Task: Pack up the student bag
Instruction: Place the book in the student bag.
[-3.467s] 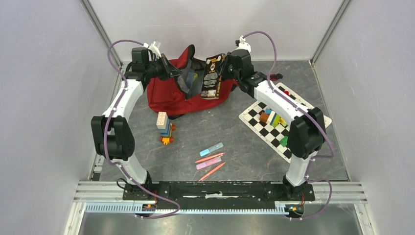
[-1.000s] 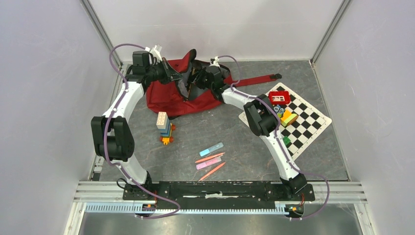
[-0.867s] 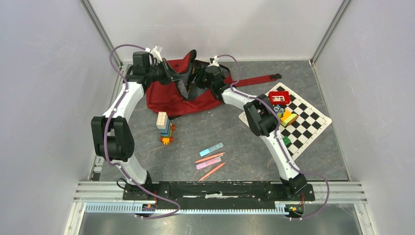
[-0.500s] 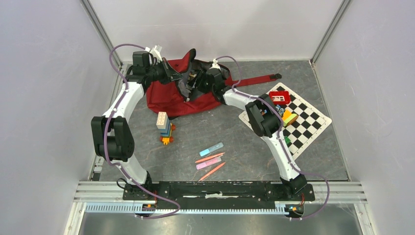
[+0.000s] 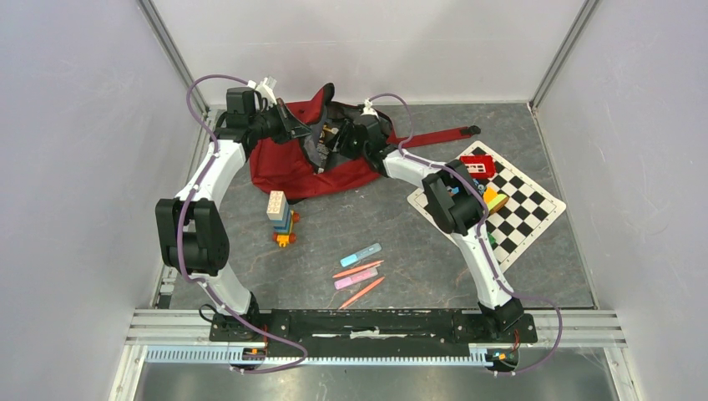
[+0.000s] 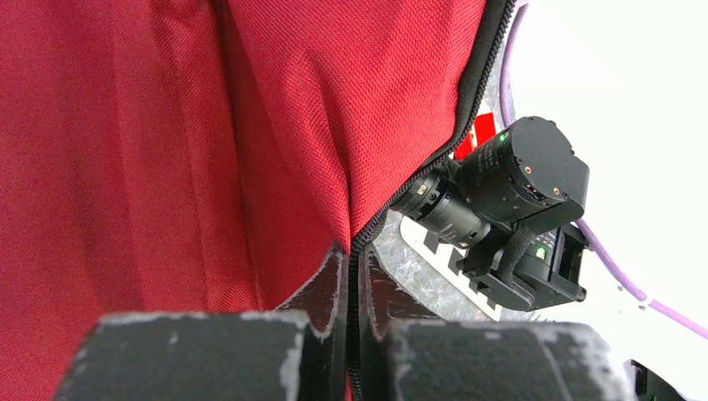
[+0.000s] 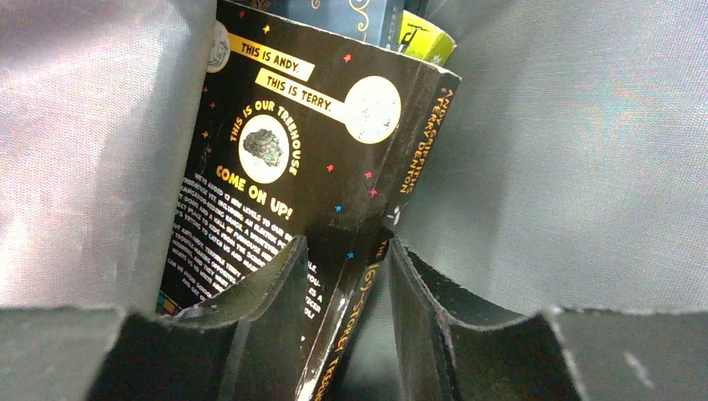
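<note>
Student bag (image 5: 280,167) at worktop (image 5: 401,242) rear; left claw (image 6: 352,263) pinches zip edge, holding mouth open. Right claw (image 7: 341,251) inside, astride book (image 7: 284,150), grip unclear. Risk: book drags out on retreat; fabric slips, mouth collapses.

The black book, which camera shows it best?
The right wrist view: the book fills the frame, back cover and spine readable. The top view gives only a glimpse inside the bag; the left wrist view shows none of it.
</note>
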Robot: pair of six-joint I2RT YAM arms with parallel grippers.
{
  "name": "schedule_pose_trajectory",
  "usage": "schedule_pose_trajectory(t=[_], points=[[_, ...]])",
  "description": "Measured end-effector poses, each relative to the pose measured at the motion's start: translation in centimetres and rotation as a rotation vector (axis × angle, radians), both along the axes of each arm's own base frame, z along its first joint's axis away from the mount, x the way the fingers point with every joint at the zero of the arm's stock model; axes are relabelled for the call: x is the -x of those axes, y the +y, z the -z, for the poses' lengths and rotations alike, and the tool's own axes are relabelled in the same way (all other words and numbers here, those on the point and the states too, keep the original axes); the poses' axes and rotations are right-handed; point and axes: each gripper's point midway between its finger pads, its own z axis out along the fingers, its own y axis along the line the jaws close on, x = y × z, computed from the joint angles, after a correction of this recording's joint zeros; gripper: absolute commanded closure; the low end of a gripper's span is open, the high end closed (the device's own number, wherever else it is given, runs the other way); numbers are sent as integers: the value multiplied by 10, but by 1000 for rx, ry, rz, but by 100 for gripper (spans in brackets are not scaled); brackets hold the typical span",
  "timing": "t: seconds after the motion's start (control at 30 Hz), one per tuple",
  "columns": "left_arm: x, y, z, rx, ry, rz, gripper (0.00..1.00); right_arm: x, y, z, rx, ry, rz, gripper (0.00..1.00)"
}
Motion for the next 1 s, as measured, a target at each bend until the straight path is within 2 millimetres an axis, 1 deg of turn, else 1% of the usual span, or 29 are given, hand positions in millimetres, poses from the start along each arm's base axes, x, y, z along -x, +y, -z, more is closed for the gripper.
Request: schedule_pose_trajectory(t=[0.17, 0.2, 0.27, 0.37, 0.47, 0.53, 0.7, 0.87, 1.0], points=[[0, 0, 0, 0, 0, 0, 98, 0, 1, -2, -21, 11, 0, 63], [0, 0, 0, 0, 0, 0, 98, 0, 2, -3, -31, 12, -1, 66], [0, 0, 0, 0, 0, 0, 98, 0, 5, -7, -53, 9, -7, 71], [0, 0, 0, 1, 0, 1, 98, -3, 12, -16, -96, -4, -17, 75], [0, 0, 0, 1, -1, 1, 98, -11, 24, -25, -151, -30, -28, 75], [0, 0, 0, 2, -4, 1, 98, -12, 30, -24, -180, -34, -32, 75], [2, 0, 8, 2, 7, 1, 98, -7, 40, -12, -209, -6, -37, 75], [3, 0, 14, 3, 18, 0, 98, -1, 49, -12, -214, -4, -52, 69], [4, 0, 15, 3, 21, 0, 98, 2, 52, -12, -206, -10, -62, 64]])
